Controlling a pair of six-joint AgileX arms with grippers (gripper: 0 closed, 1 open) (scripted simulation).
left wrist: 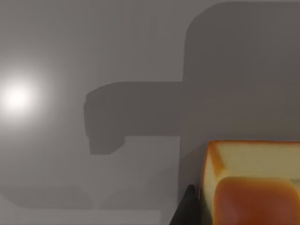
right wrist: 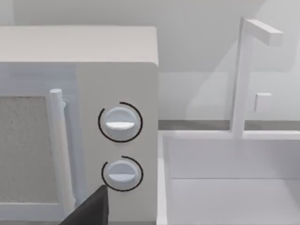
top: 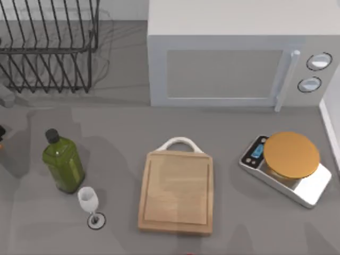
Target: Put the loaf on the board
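The loaf (left wrist: 253, 183) is an orange-golden lump with a pale cut face, close under the left wrist camera. My left gripper (top: 1, 133) sits at the table's far left edge and is shut on the loaf; one dark finger (left wrist: 187, 211) presses its side. A sliver of orange, the loaf (top: 1, 144), peeks in at that edge. The board (top: 176, 192) lies flat at centre front, bare, with its white loop handle (top: 179, 142) pointing to the back. A dark piece of my right gripper (right wrist: 91, 208) faces the microwave's two knobs, off to the right.
A green bottle (top: 63, 162) and a small wine glass (top: 89, 202) stand between the left gripper and the board. A silver scale (top: 289, 167) with a tan disc sits right of the board. The microwave (top: 239, 53) and a wire rack (top: 48, 45) line the back.
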